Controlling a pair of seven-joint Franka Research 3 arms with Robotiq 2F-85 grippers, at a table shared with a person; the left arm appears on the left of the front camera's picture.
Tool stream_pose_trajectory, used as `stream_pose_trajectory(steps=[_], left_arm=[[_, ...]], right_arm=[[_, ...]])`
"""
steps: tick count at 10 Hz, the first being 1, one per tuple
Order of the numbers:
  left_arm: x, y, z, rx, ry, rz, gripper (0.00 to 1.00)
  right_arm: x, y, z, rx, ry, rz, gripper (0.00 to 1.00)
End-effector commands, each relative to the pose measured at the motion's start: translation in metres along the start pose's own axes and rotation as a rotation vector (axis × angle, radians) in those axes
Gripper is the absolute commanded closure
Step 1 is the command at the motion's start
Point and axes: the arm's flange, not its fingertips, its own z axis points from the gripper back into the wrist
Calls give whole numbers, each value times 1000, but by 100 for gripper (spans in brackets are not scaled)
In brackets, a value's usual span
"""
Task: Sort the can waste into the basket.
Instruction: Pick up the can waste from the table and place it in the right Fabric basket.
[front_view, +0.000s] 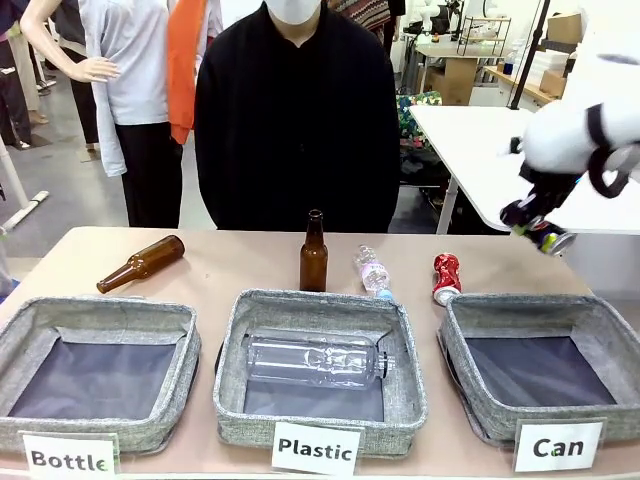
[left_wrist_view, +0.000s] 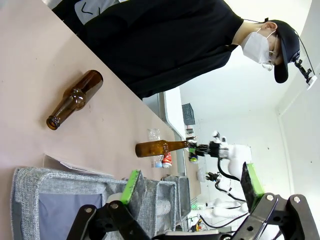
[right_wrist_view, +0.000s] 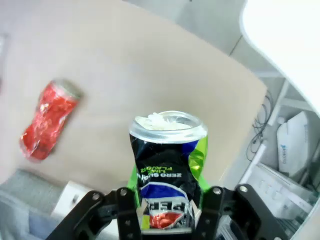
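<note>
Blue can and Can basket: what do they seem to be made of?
Blue can: thin metal, probably aluminium, with glossy print; it shows sharp creases and a bright silver rim. Can basket: grey woven fabric, matte, with a smooth dark liner, likely synthetic.

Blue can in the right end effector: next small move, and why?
Likely carry the right end effector down and toward the robot until the blue can hangs over the Can basket, then release. The can is clamped and aloft, and the right wrist view shows table with a crushed red can beyond it, with the basket's corner off to one side.
</note>
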Motion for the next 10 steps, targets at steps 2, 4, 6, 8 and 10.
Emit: stream_pose_trajectory(steps=[2,4,6,8,10], left_arm=[[0,-1,1,-9,7,-9,0],[0,-1,1,-9,7,-9,0],[0,-1,1,-9,7,-9,0],[0,-1,1,-9,7,-9,0],[0,-1,1,-9,7,-9,0]], right_arm=[[-74,41,67,154,4,175,100],[-120,76,84,199,-18,445,100],[-152,106,84,235,-20,783,100],[-177,117,88,303,-54,1028,100],[-176,114,87,342,-60,1038,100]])
